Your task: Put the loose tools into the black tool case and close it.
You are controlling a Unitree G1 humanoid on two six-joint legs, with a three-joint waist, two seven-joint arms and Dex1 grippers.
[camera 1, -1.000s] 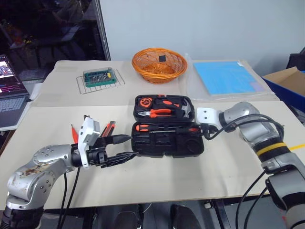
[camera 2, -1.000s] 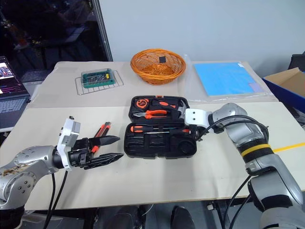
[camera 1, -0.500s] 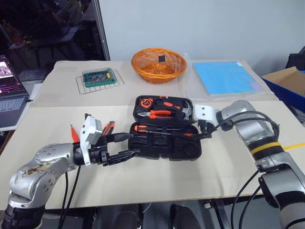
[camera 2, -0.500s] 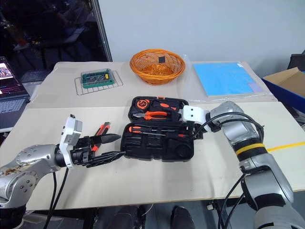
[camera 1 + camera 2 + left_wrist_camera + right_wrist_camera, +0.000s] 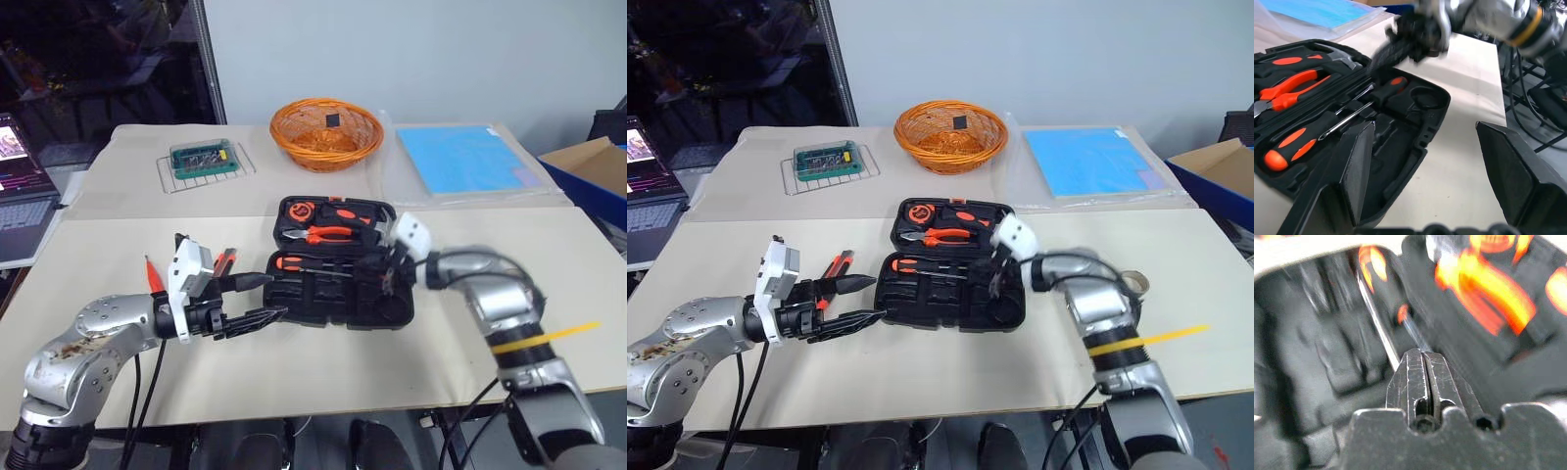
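The tool case (image 5: 338,269) is black; the pliers (image 5: 328,233) and screwdrivers (image 5: 313,262) inside it have orange-and-black handles. A woven orange basket (image 5: 326,132), a green bit set (image 5: 203,158) and a light-blue sheet (image 5: 465,159) sit on the beige table (image 5: 294,372). Both grippers are black

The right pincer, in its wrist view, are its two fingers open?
No, the right pincer has both fingers pressed together above the black tool case.
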